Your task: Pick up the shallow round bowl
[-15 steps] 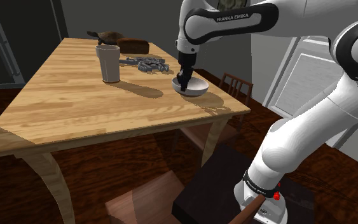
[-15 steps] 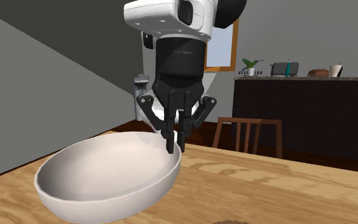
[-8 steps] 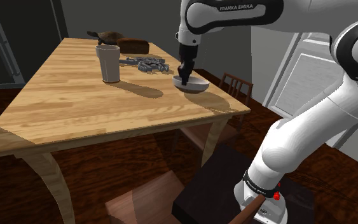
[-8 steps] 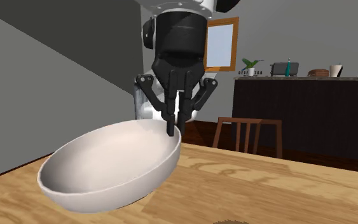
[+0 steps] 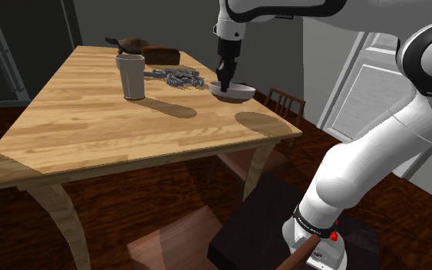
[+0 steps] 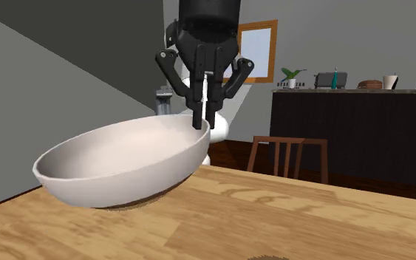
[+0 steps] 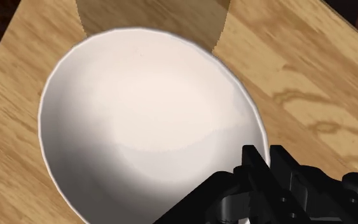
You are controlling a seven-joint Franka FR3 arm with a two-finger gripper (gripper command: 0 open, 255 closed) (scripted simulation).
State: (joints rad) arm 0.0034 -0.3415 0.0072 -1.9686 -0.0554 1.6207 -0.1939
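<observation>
The shallow round white bowl hangs above the wooden table, clear of the top, with its shadow on the wood below. My black gripper comes down from above and is shut on the bowl's rim. In the second exterior view the bowl floats slightly tilted over the table, and the gripper pinches its rim at the far edge. The wrist view looks into the bowl, with the gripper clamping the rim, one finger inside and one outside.
A tall pale cup stands mid-table. Grey cluttered items and a dark loaf-like object lie at the far end. A wooden chair sits beyond the table's right edge, another chair near the front.
The gripper has risen with the bowl in it: the bowl left the tabletop and now hangs above its shadow. The arm's hand moved upward in both exterior views.
</observation>
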